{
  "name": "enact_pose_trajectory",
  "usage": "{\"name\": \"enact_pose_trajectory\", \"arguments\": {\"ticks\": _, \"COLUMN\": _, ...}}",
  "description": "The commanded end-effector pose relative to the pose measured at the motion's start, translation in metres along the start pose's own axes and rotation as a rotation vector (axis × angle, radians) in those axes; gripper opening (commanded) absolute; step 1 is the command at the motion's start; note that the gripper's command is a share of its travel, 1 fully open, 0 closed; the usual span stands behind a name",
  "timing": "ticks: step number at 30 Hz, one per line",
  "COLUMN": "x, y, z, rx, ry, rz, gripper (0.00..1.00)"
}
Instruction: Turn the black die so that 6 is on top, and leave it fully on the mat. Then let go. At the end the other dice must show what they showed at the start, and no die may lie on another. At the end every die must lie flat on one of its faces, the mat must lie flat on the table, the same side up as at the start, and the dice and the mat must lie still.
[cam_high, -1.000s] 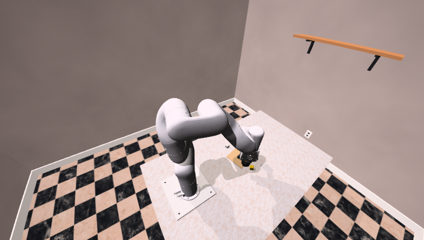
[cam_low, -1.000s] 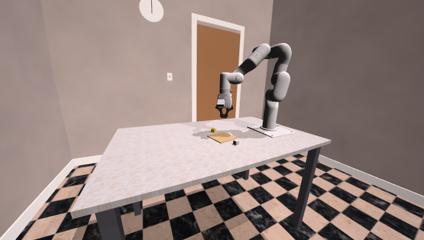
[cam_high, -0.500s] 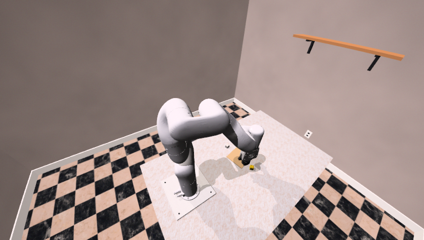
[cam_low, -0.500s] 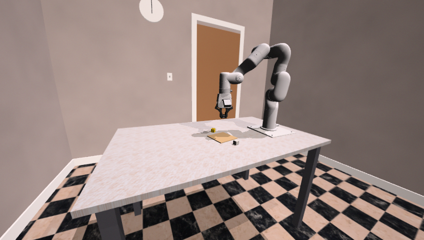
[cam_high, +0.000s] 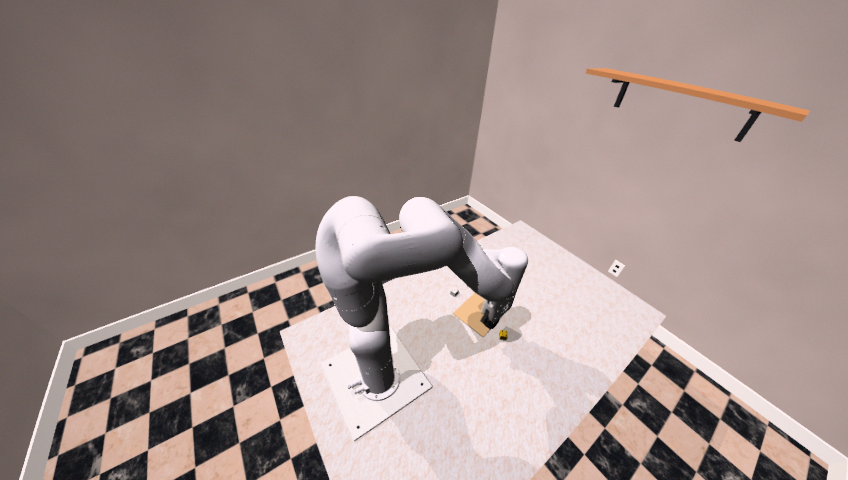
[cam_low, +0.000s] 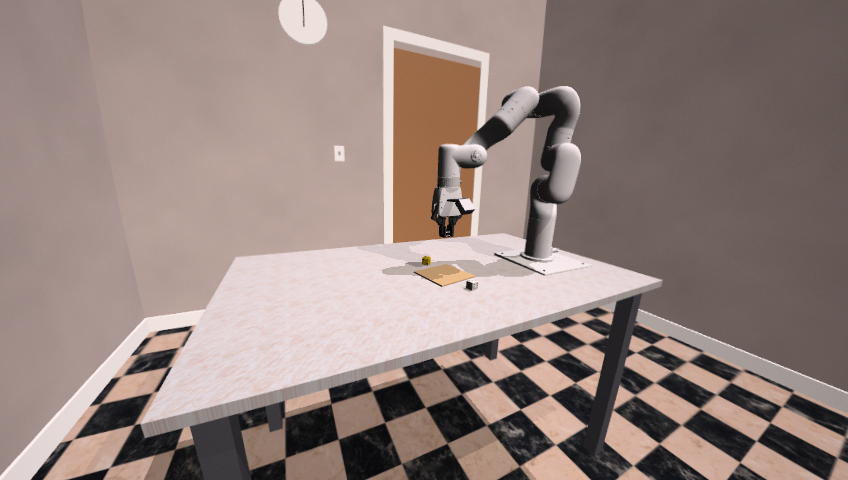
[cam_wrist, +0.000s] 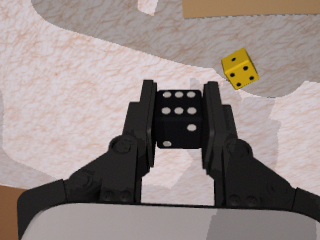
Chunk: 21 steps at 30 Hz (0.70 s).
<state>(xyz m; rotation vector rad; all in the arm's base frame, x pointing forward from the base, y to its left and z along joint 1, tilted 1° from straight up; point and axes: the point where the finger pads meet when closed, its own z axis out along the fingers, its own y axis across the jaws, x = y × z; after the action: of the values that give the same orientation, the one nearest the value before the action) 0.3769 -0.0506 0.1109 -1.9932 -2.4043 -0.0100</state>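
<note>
My gripper (cam_wrist: 179, 100) is shut on the black die (cam_wrist: 180, 119) and holds it high above the table. In the wrist view the die shows six white pips on the face turned to the camera and two pips on the face below it. In the exterior view the gripper (cam_low: 446, 229) hangs above the far side of the table, behind the tan mat (cam_low: 444, 274). No die lies on the mat.
A yellow die (cam_wrist: 239, 68) lies on the table just off the mat's edge; it also shows in the exterior view (cam_low: 426, 259) and the top view (cam_high: 503, 334). A white die (cam_low: 471, 285) lies on the table near the mat's other side.
</note>
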Motion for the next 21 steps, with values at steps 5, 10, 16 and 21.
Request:
{"name": "enact_pose_trajectory", "arguments": {"ticks": 5, "x": 0.004, "y": 0.006, "z": -0.001, "rx": -0.01, "ry": 0.011, "rz": -0.263, "gripper": 0.21}}
{"name": "enact_pose_trajectory", "arguments": {"ticks": 10, "x": 0.006, "y": 0.009, "z": -0.001, "rx": -0.011, "ry": 0.011, "rz": -0.399, "gripper": 0.21}}
{"name": "enact_pose_trajectory", "arguments": {"ticks": 16, "x": 0.009, "y": 0.012, "z": -0.001, "rx": -0.012, "ry": 0.01, "rz": -0.565, "gripper": 0.21}}
{"name": "enact_pose_trajectory", "arguments": {"ticks": 21, "x": 0.011, "y": 0.014, "z": -0.001, "rx": -0.013, "ry": 0.01, "rz": -0.692, "gripper": 0.21}}
